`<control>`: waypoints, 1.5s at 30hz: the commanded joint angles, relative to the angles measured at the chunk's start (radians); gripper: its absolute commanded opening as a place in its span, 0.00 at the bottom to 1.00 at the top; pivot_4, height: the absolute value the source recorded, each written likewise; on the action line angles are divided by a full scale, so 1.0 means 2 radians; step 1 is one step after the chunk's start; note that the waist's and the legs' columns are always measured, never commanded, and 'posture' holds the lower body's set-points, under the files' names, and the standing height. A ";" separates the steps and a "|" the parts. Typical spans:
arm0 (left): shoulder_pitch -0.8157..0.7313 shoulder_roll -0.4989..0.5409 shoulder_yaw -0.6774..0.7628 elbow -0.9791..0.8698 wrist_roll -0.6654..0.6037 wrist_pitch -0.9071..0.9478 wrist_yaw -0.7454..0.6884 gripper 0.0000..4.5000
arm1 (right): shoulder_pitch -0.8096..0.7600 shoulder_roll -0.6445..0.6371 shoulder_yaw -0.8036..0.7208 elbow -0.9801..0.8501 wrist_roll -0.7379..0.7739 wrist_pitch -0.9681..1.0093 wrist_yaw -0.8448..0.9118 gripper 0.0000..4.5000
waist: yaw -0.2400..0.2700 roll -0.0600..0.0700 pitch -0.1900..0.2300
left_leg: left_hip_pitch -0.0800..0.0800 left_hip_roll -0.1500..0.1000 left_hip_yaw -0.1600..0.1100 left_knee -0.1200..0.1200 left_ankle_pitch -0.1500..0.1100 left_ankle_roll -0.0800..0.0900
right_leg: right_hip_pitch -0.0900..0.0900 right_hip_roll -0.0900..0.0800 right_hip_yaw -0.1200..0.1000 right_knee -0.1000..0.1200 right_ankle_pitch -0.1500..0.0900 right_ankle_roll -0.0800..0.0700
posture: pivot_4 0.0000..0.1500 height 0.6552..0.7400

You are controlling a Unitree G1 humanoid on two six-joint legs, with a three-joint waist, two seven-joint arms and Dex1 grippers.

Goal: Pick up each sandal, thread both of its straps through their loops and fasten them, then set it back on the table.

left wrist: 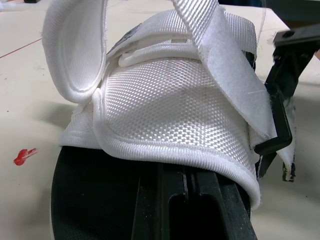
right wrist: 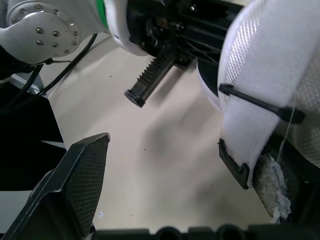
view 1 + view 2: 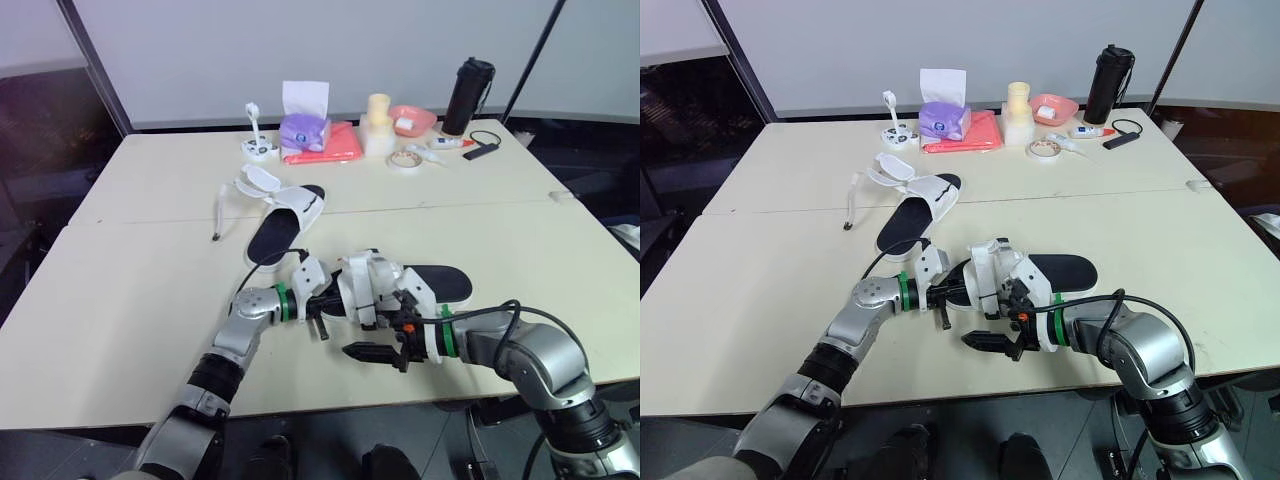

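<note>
Pale surface [image 3: 120, 300], seen from the head cameras, carrying two black-soled sandals with white uppers.

**(a)** The far sandal [image 3: 285, 225] lies near the middle of the surface. Its straps are splayed open and it is untouched.

**(b)** The near sandal [image 3: 440, 282] lies close to the front edge. Its heel is on the surface and its toe points toward the left hand [image 3: 316, 305].

**(c)** The left hand is clenched, its fingers [image 1: 165, 200] drawn together and pushed in over the footbed beneath the upper [image 1: 170, 110]. This appears to steady the sandal rather than pinch it.

**(d)** The right hand [image 3: 390, 335] is released and spread wide just beside the upper. One finger [image 1: 280, 100] touches the hanging end of the strap.

**(e)** The strap [image 1: 225, 65] arches over the upper with its fuzzy face outward and is unfastened.

**(f)** The loop for the strap is hard to make out on the upper, and so is whether the strap already passes through it.

Step in hand, as judged: seizing the strap end to fasten it.

- The right hand should close on the strap near its tip.
- The tip should be kept square to the loop, not twisted.
- The left hand should hold the sandal still.
- The strap should then be drawn snug and pressed flat along its length.
</note>
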 commanded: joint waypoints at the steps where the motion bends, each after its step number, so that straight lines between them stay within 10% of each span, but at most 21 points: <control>1: 0.008 -0.003 -0.014 -0.002 0.006 0.010 -0.003 0.00 | -0.012 -0.001 -0.006 0.004 -0.001 -0.010 -0.002 0.60 | 0.000 0.000 0.000 | 0.000 0.000 0.000 0.000 0.000 0.000 | 0.000 0.000 0.000 0.000 0.000 0.000 | 1.00 1.00; 7: 0.010 -0.004 -0.014 -0.004 0.006 0.012 -0.003 0.00 | -0.016 -0.007 -0.007 0.016 -0.001 -0.010 0.004 0.01 | 0.000 0.000 0.000 | 0.000 0.000 0.000 0.000 0.000 0.000 | 0.000 0.000 0.000 0.000 0.000 0.000 | 1.00 1.00; 30: 0.015 0.001 -0.016 -0.011 0.005 0.022 -0.004 0.00 | 0.074 -0.127 0.030 -0.136 0.040 -0.014 0.092 0.01 | 0.010 0.000 0.000 | 0.000 0.000 0.001 0.000 0.000 0.000 | 0.000 0.000 0.000 -0.001 0.000 0.000 | 1.00 1.00; 45: 0.017 0.003 -0.031 0.003 0.022 0.002 0.002 0.00 | -0.180 -0.085 -0.031 -0.017 0.089 0.016 0.074 0.01 | 0.010 0.000 0.000 | -0.001 0.000 0.001 0.000 0.000 0.000 | -0.001 0.000 0.000 -0.001 0.000 0.000 | 1.00 1.00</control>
